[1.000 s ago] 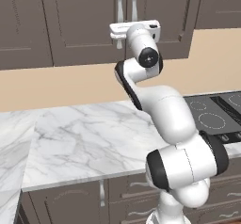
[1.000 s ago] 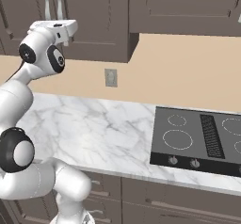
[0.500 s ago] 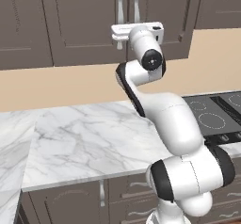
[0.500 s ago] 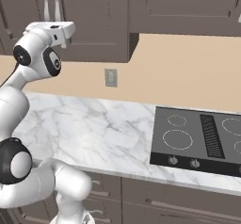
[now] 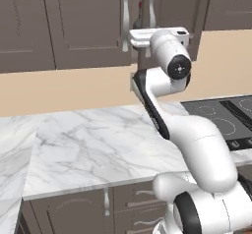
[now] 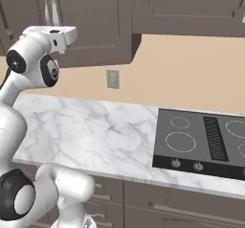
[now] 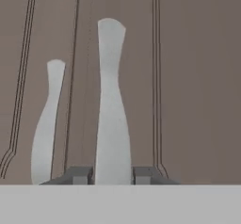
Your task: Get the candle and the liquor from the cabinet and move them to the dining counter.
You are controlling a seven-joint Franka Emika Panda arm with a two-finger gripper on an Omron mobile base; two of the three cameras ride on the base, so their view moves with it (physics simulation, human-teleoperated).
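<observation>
A: Left base view, quick. We see the arm reaching up to the cabinet [image 5: 88, 21], gripper [image 5: 132, 40] right at the two curved silver handles [image 5: 126, 12] where the doors meet.

B: Right-hand door looks slightly ajar to us. Marble worktop [image 5: 93, 149] below, cooktop [image 5: 221, 120] at right.

A: Right base view: we have the hand at upper left, against the cabinet [image 6: 95, 21] by the handles [image 6: 51, 4]. Wall outlet [image 6: 112, 78] on the beige wall, cooktop [image 6: 201, 141] on the worktop [image 6: 86, 131].

B: Jaws aren't readable from either base view.

A: Hand view: we see the fingertips [image 7: 79, 175] on either side of the nearer handle [image 7: 112, 105], closed onto its lower end. Second handle [image 7: 47, 124] sits just beside it, to its left in that view.

B: So we call it gripping the cabinet handle. Liquor: in this cabinet, its red cap shows through the gap. Candle: can't tell where, the doors cover most of the inside.
</observation>
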